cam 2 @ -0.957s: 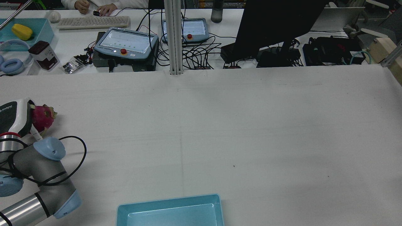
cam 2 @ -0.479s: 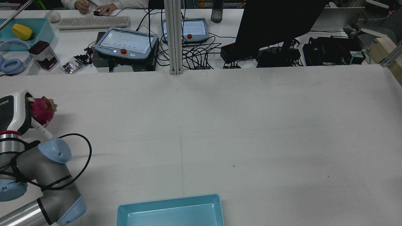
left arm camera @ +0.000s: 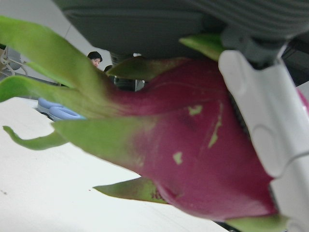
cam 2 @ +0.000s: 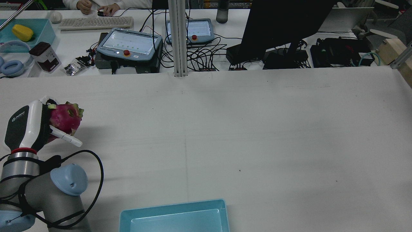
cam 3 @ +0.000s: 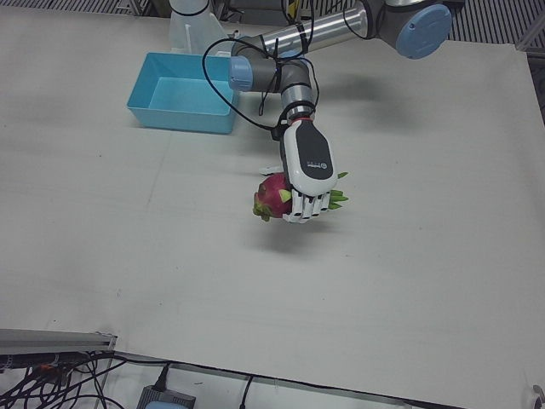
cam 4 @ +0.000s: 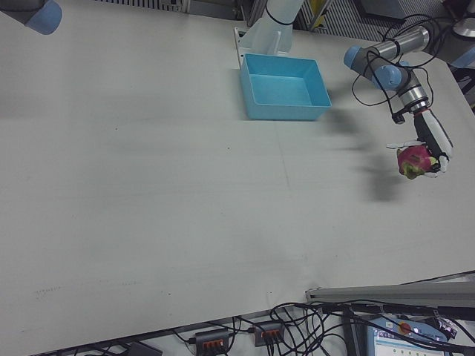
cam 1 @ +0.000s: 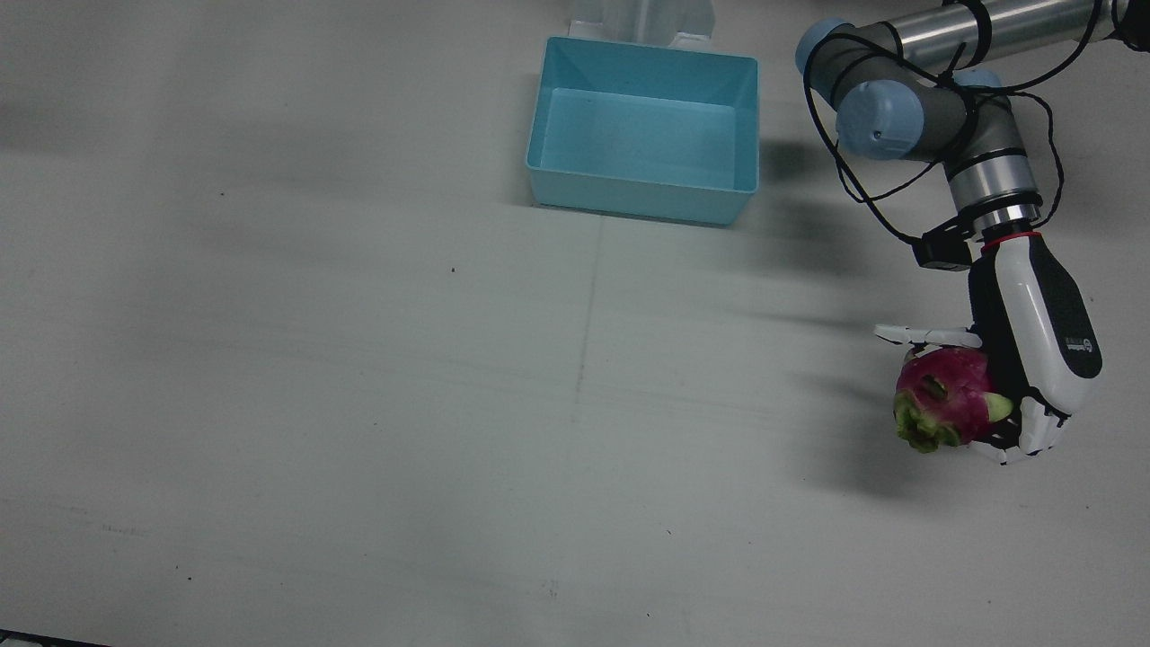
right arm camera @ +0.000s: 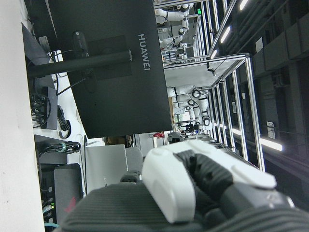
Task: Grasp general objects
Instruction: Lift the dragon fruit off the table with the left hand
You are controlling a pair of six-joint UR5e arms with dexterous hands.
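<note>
I am gripping the dragon fruit (cam 1: pixel 943 398) in my left hand (cam 1: pixel 1033 350), fingers wrapped around it, above the worktop (cam 1: pixel 359 404) near its left edge.

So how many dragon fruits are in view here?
1. The dragon fruit is held in the left hand, off to one side of the blue bin. No other shows.
</note>
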